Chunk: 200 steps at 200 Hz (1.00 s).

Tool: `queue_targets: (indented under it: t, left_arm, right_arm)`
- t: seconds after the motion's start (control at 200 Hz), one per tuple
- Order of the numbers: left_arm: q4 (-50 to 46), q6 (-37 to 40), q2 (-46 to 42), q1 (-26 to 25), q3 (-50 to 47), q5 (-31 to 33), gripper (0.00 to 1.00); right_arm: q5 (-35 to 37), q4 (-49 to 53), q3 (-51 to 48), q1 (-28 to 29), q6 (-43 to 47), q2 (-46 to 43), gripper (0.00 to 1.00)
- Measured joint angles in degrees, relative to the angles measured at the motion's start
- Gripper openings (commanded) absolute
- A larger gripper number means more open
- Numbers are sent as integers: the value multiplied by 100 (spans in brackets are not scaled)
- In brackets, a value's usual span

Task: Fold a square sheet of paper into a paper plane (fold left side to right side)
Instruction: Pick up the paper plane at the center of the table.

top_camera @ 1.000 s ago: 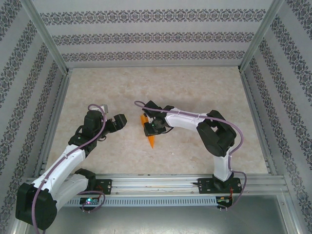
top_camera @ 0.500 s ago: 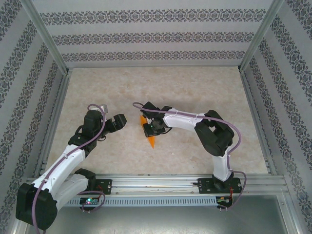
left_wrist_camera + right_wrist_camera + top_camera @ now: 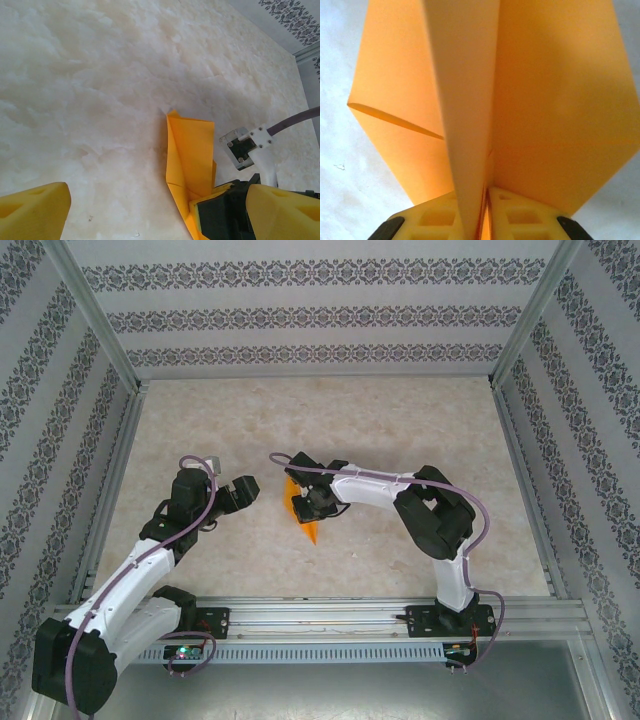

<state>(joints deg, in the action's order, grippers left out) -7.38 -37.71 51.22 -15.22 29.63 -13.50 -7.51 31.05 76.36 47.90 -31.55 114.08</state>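
Change: right gripper (image 3: 308, 502) has edged slightly left with its load; the left arm has hardly shifted.
Paper plane (image 3: 306, 527): narrow orange wedge, mid-table, between the two grippers, its point toward the near edge.
Right gripper: fingers pressed together on the plane's central fold, flaps splaying to either side.
Left gripper (image 3: 246, 490): fingers spread wide, nothing held, just left of the plane, apart from it.
Step in hand: likely laying the left flap over to the right.
Technique: keep the spine pinched firmly, match edges first, then press the crease.
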Motion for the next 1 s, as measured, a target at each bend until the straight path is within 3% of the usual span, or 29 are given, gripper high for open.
queue_targets:
  t: [0.24, 0.684, 0.999]
  left_arm:
    - [0, 0, -9, 37, -4, 0, 91]
    - [-31, 0, -61, 44, -4, -22, 91]
    - [-227, 31, -286, 74, -4, -17, 91]
  right_arm:
    - [269, 90, 2, 0, -17, 0, 20]
    - [369, 111, 2, 0, -37, -13, 3]
    - [542, 249, 74, -402, -240, -686, 1]
